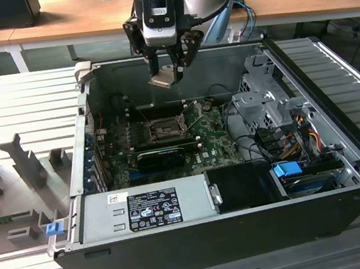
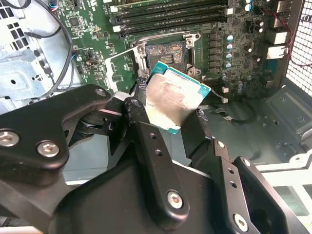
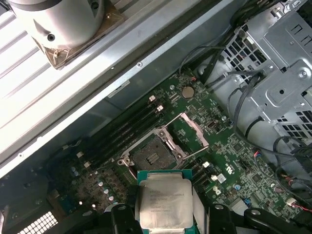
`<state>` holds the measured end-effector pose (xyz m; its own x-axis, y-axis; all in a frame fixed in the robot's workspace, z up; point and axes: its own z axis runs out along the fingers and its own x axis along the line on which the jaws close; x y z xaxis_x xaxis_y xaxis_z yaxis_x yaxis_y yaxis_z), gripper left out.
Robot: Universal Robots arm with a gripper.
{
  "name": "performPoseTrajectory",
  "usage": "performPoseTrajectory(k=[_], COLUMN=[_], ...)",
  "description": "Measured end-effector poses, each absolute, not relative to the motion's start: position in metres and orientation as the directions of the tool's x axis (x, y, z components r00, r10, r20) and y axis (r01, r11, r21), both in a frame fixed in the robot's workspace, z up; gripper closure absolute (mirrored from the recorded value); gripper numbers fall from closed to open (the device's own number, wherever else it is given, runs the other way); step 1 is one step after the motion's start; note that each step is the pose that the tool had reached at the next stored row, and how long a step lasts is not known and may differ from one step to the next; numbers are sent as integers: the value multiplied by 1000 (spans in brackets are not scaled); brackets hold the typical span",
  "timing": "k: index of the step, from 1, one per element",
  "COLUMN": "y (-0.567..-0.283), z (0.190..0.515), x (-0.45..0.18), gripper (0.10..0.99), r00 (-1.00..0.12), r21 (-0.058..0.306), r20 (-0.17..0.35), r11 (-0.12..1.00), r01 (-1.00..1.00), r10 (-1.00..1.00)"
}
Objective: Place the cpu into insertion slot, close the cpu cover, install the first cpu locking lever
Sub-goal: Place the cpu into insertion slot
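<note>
Gripper [image 1: 170, 71] hangs over the open top of the case [image 1: 214, 244], close to the far wall. Its two fingers [image 2: 141, 122] are clamped on opposite edges of the cpu [image 1: 163, 79]. The chip is clear of everything else and well above the motherboard [image 1: 213, 145]. In the exterior view it sits tilted.

Count: one cpu, pale metal face toward both wrist cameras [image 2: 173, 100] [image 3: 163, 202], with a thin green rim showing along its free edges.

One insertion slot [image 1: 164, 128], empty, its dark square bed bare [image 2: 165, 52] [image 3: 152, 155].

One cpu cover [image 3: 189, 130], swung up and away from the slot so the opening is clear from above (locking levers too thin to make out with confidence).

Edges and room:
- Air between chip and slot is open, with nothing in the straight drop.
- A bank of long memory slots [image 3: 126, 131] runs just beside one side of the slot.
- One graphics card [image 1: 163, 156] lies just beside the slot on the near side in the exterior view.
- Drive cage [image 1: 262, 100] stands well off toward the exterior view's right, with loose cables draped between it and the board.
- One power supply [image 1: 143, 209] fills the near front of the case.
- One coin cell [image 3: 186, 91] sits near the board's edge, apart from the slot.
</note>
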<state>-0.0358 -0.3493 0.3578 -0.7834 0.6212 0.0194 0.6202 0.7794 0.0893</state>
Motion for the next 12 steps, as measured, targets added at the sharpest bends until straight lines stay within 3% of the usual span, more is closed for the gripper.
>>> performPoseTrajectory(k=[12], y=[-349], z=[357], x=[-36], gripper=[557], r00=[-751], r21=[89], r20=[19], r11=[747], r01=[659], r10=[660])
